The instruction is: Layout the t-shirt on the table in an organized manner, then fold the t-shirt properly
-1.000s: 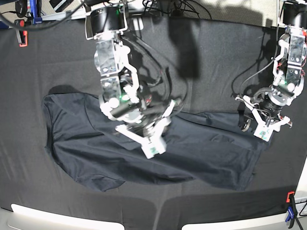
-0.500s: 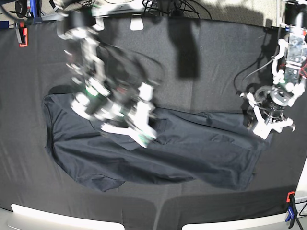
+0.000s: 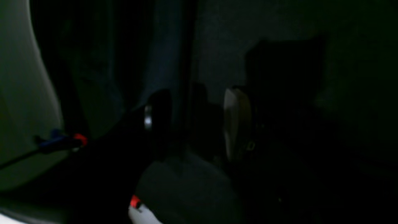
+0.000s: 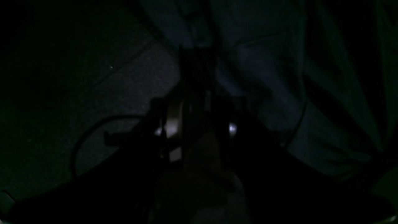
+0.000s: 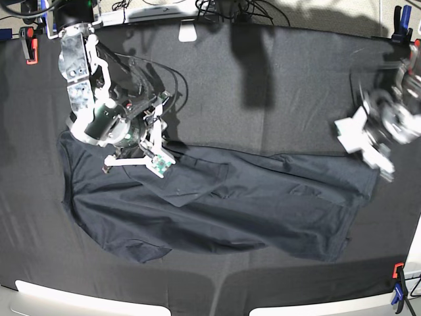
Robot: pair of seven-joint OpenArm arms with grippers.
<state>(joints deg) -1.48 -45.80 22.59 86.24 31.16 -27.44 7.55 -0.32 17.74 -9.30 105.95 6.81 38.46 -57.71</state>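
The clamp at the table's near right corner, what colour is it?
Red-orange on top with a blue handle below; the clamp shows best in the base view.

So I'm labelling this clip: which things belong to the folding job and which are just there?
Job: t-shirt, table, left gripper, right gripper.
Just there: red clamp, blue clamp, cables.
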